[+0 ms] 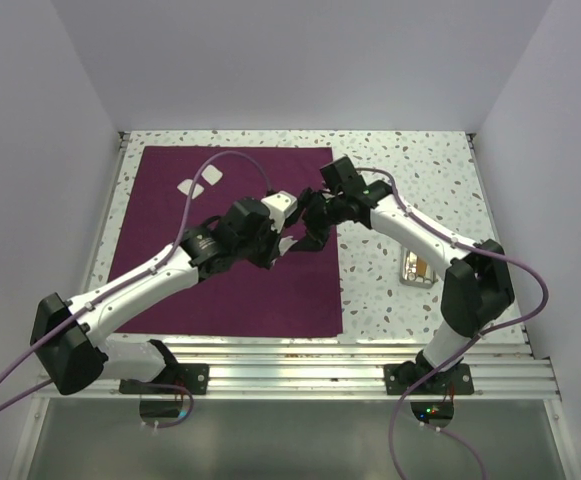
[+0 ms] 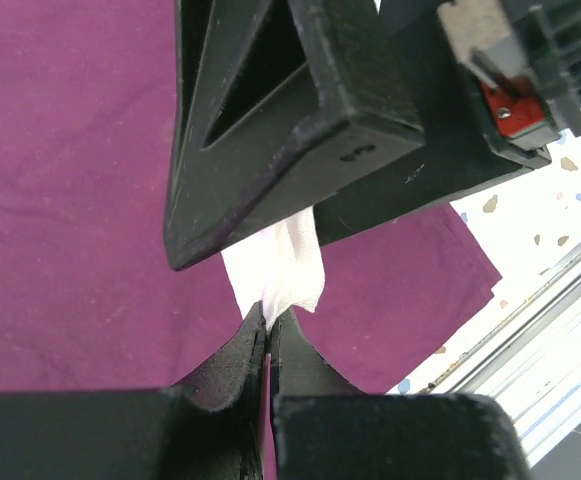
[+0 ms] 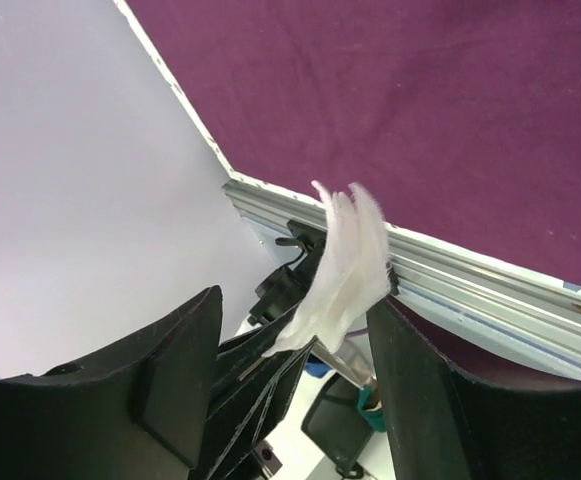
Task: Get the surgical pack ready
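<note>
- One speckled table (image 1: 420,170) carries everything, and plain white walls (image 1: 300,60) stand around it
- One big purple cloth, the surgical pack (image 1: 260,300), lies flat on the left part of the table. Its near edge runs along the table's near edge and its far edge is close to the table's far edge
- Two arms reach in from the near edge and meet over the right side of the cloth. These are the left arm (image 1: 140,285) and the right arm (image 1: 420,235)
- The left gripper (image 2: 268,322) has its fingers pressed tight together on the bottom end of a thin white piece (image 2: 292,265), and holds it up above the cloth
- The right gripper (image 3: 292,300) has its fingers wide apart, one on each side of the white piece. I cannot tell if they touch it
- A small packet (image 1: 417,267) lies on the bare table, right of the cloth and near the table's right edge, just beside the right arm
- Two small white squares (image 1: 190,186) lie on the cloth near its far left corner, just beside each other
</note>
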